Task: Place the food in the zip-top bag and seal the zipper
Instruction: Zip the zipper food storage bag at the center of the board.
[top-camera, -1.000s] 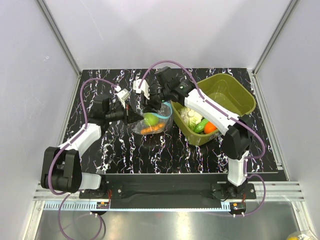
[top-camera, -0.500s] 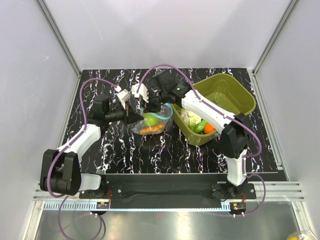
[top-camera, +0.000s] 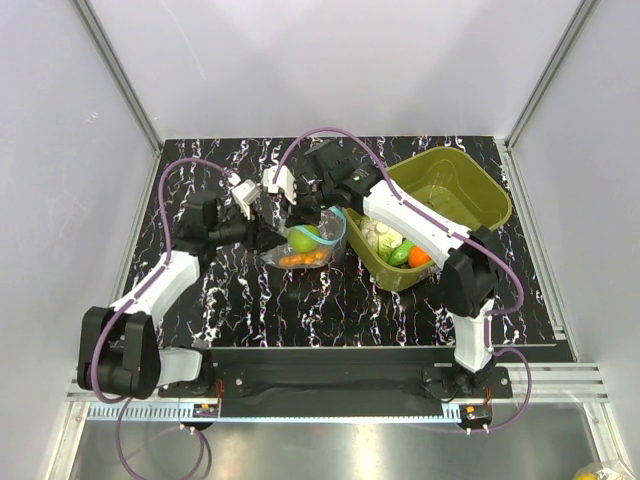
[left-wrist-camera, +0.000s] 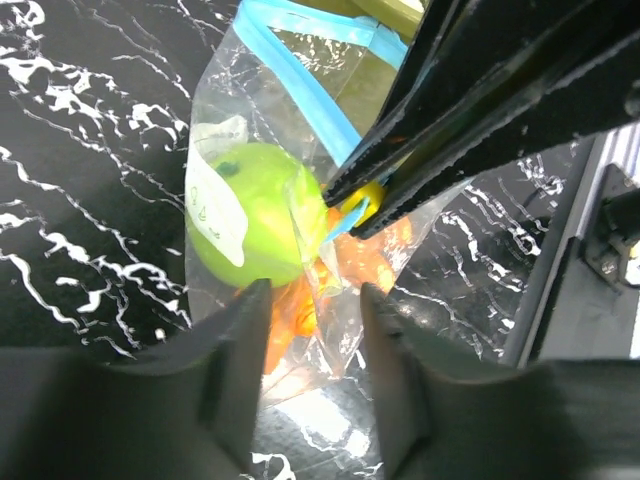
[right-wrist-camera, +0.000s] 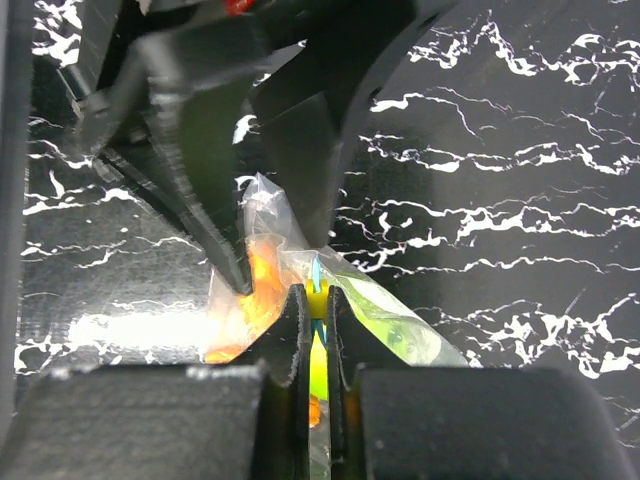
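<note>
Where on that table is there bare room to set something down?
Bare table lies along the near side, between the zip-top bag and the arm bases, bordered by the two arms. The middle is crowded: left gripper and right gripper meet at the bag. The green tub fills the right.

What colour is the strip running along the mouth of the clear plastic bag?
Light blue. The zipper strip shows best in the left wrist view.
</note>
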